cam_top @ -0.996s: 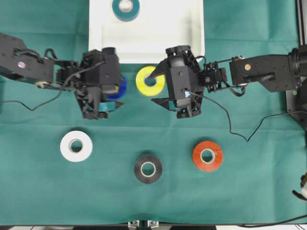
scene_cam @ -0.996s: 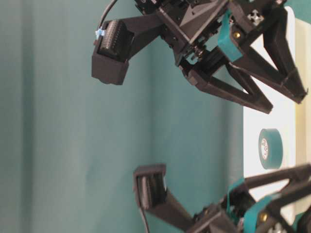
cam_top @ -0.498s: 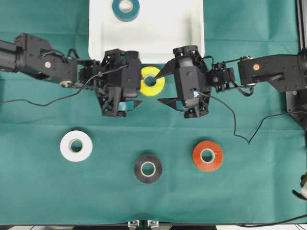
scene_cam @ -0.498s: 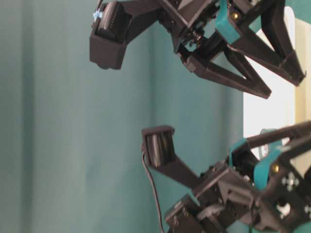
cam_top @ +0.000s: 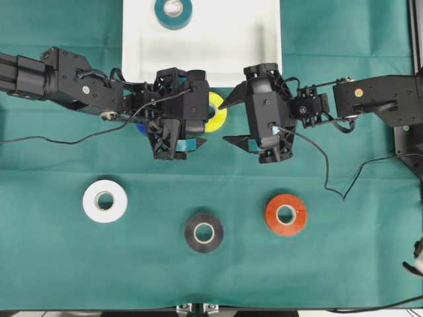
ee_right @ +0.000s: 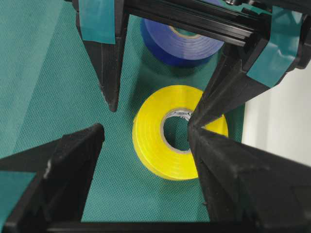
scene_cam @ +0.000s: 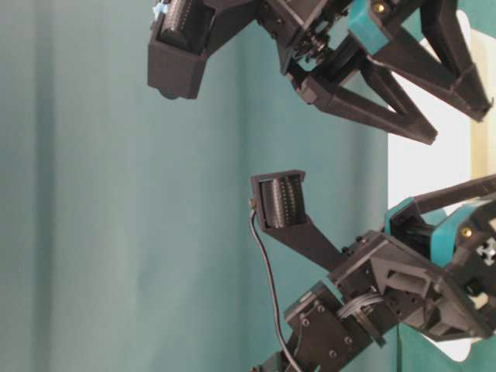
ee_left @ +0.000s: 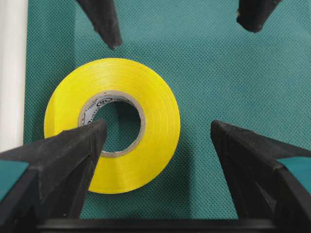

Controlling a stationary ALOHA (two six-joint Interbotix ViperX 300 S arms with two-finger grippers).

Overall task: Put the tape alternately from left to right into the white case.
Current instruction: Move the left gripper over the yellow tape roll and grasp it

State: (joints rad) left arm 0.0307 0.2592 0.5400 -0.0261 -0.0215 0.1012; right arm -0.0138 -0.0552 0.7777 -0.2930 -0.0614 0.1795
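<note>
my left gripper (ee_left: 155, 141) open over yellow roll (ee_left: 112, 124), one finger above its core, not gripping. my right gripper (ee_right: 146, 141) open, same roll between us. blue roll (ee_right: 181, 42) beside it. teal roll (cam_top: 173, 12) in white case (cam_top: 264, 39), far edge. white roll (cam_top: 105, 201), black roll (cam_top: 203, 232), orange-red roll (cam_top: 285, 214) near side.

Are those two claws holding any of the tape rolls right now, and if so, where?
Neither. The left gripper and the right gripper both stand open over the yellow roll, which lies flat on the cloth.
</note>
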